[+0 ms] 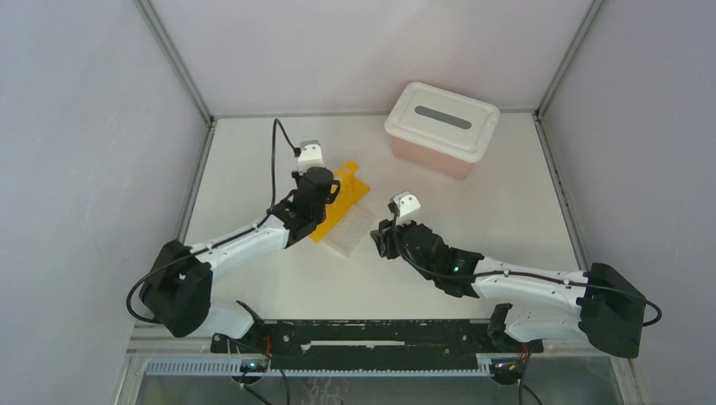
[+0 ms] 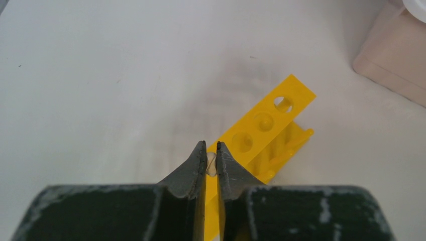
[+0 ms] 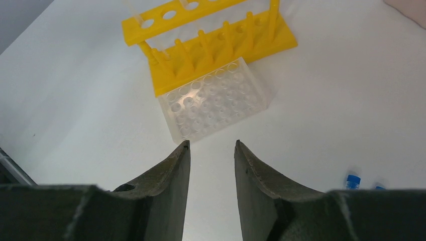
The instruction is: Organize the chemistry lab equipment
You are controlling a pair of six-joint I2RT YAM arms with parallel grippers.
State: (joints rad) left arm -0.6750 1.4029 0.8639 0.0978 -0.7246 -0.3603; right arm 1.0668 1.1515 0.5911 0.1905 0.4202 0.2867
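Two claws, two states: the left claw point(image 2: 211, 153) is nipped almost shut on what looks like a thin clear dropper point(image 2: 211, 165), over the near end of the yellow rack point(image 2: 252, 131). I judge it should go down plumb into a round hole and be let go only once seated. The right claw point(image 3: 212, 150) gapes empty. Blue-capped tubes point(image 3: 353, 179) lie beside it on the matte white surface point(image 3: 326, 110), with the frosted, dimpled grid rack point(image 3: 213, 103) beyond, set against the glossy, pegged yellow rack.
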